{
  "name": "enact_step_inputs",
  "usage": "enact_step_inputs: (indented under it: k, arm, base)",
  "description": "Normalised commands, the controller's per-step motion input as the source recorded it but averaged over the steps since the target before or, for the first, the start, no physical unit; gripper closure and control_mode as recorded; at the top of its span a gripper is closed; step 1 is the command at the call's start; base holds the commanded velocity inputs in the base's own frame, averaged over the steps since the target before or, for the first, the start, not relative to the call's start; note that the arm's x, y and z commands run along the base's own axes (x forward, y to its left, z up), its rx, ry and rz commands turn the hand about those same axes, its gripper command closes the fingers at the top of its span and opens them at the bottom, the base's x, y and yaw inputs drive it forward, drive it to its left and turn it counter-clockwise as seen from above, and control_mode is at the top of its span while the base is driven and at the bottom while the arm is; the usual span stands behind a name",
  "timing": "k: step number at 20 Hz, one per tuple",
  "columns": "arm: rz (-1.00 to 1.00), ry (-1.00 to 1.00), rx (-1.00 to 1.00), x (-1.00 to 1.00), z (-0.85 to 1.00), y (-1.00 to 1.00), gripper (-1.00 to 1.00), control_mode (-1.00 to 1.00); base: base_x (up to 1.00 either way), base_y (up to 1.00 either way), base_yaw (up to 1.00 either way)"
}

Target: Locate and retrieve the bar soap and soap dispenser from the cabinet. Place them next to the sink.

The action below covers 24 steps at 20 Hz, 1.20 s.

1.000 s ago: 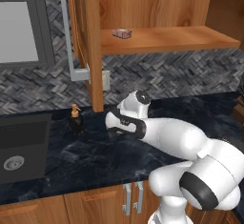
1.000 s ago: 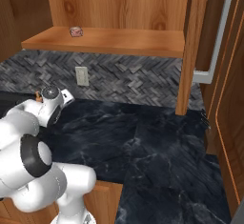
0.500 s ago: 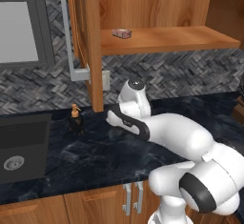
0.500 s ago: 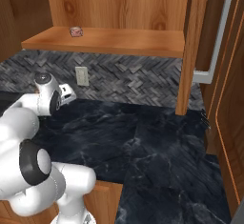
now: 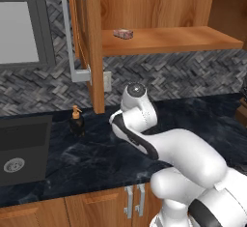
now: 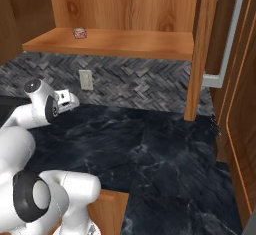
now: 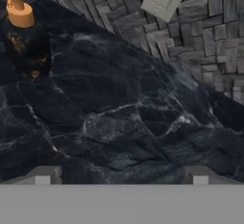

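Black soap dispenser [image 5: 76, 122] (tan pump) stands upright; hand [image 7: 121, 173] spread, holding nothing.

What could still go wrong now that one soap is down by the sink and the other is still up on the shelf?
Two risks, I think. The bar soap is small and flat on the cabinet shelf, so the open tool could nudge it back rather than grip it. Also, the soap dispenser stands on the counter close to the arm's hand; a wide swing up could knock it toward the sink.
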Motion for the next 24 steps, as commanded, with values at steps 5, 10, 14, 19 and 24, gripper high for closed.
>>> enact_step_inputs:
  k: [5,10,14,19,24]
  arm:
    - [-0.17,-0.14,0.04,-0.31,0.32,-0.27,-1.00,-1.00]
    - [-0.06,-0.05,0.13,-0.18,0.67,-0.26,-1.00,-1.00]
    - [-0.01,0.02,0.13,-0.30,0.61,-0.24,-1.00,-1.00]
    - [-0.07,0.01,0.09,-0.40,0.60,-0.20,-1.00,-1.00]
    - [-0.07,0.00,0.07,-0.45,0.62,-0.25,-1.00,-1.00]
  base:
    - [0.00,0.00,0.00]
    - [0.00,0.00,0.00]
    - [0.00,0.00,0.00]
    - [0.00,0.00,0.00]
    - [0.00,0.00,0.00]
